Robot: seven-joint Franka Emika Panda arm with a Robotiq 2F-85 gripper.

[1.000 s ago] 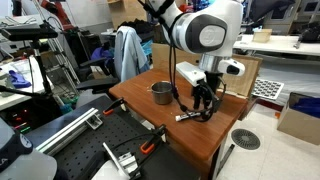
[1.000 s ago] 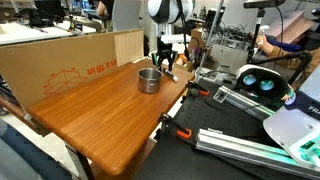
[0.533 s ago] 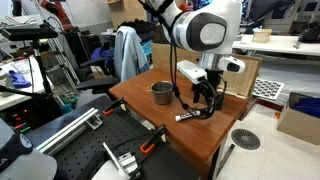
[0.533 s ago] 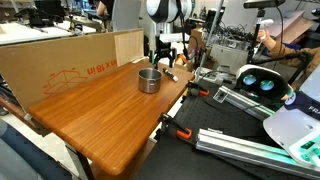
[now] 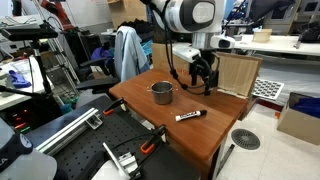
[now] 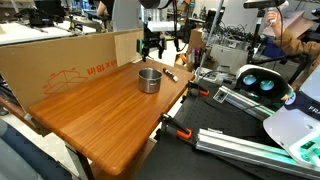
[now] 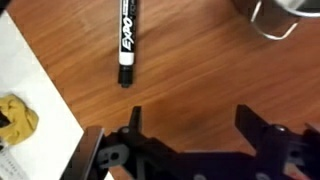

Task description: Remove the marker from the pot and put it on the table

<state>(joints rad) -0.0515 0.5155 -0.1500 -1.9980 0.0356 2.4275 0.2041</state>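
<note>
The marker (image 5: 188,116) lies flat on the reddish-brown table (image 5: 215,135), near its front edge and apart from the pot. It also shows in an exterior view (image 6: 171,73) and in the wrist view (image 7: 126,40), white with a black end. The silver pot (image 5: 161,92) stands on the table in both exterior views (image 6: 149,80); its rim shows at the wrist view's top right (image 7: 275,18). My gripper (image 5: 200,78) hangs open and empty well above the table, higher than the marker. It is also in an exterior view (image 6: 152,44) and in the wrist view (image 7: 190,120).
A cardboard panel (image 6: 60,60) stands along the table's far side. A smaller cardboard panel (image 5: 236,73) stands at the table's back edge. A yellow object (image 7: 15,117) lies on a white surface at the wrist view's left. Benches and equipment (image 5: 70,125) surround the table.
The gripper has risen away from the table and left the marker lying on the wood. The marker and the pot have not moved.
</note>
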